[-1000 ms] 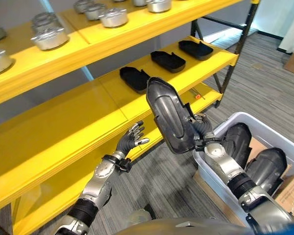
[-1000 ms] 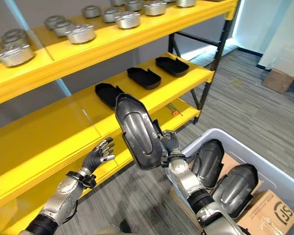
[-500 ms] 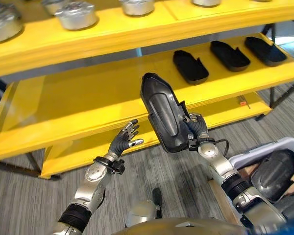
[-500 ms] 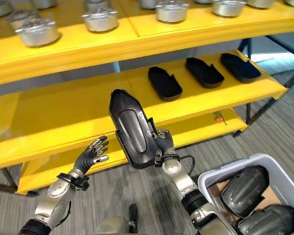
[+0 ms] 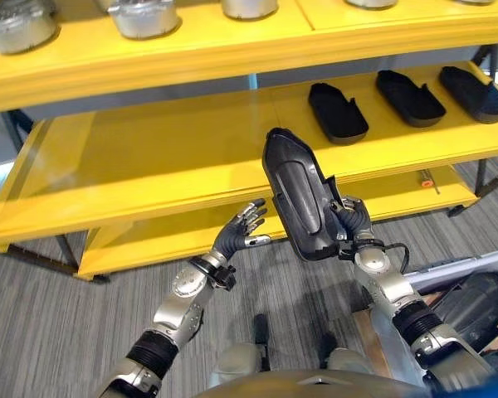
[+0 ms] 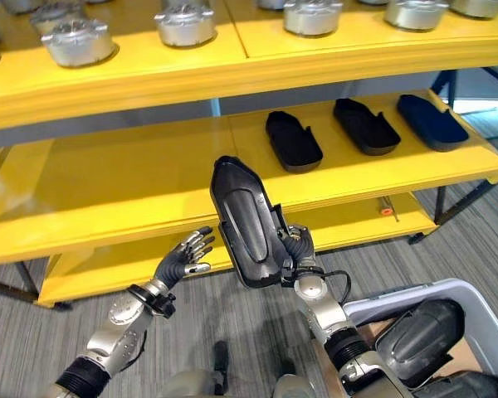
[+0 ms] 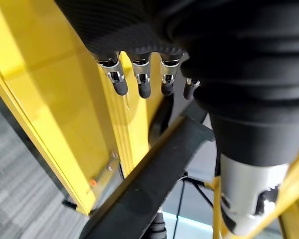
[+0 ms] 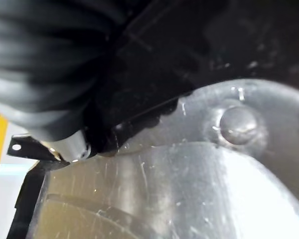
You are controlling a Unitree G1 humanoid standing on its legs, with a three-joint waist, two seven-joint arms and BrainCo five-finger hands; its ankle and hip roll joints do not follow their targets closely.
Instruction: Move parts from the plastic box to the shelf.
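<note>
- The yellow shelf [image 5: 149,157] has several levels and takes the upper part of both eye views; its middle level is bare on the left side.
- On the right side of the middle level three black parts [image 5: 338,111] lie flat in a row, apart from each other.
- On the top level stand round silver metal parts [image 6: 77,41] in a line.
- The grey plastic box [image 6: 473,292] stands on the floor at the lower right, and dark parts [image 6: 419,333] lie inside it.
- The black elongated part [image 5: 297,192] is held upright in the air in front of the shelf's middle level, its narrow end pointing up.
- The right robot hand [image 5: 351,222] grips this part at its right side edge, near the lower end, with fingers curled round the rim.
- The left robot hand [image 5: 240,235] is raised just beside the part on its left, not touching it; its fingers [image 7: 141,82] are loosely spread and hold nothing.
- A small orange-tipped object [image 5: 427,178] lies on the lowest level at the right; I cannot tell what it is.
</note>
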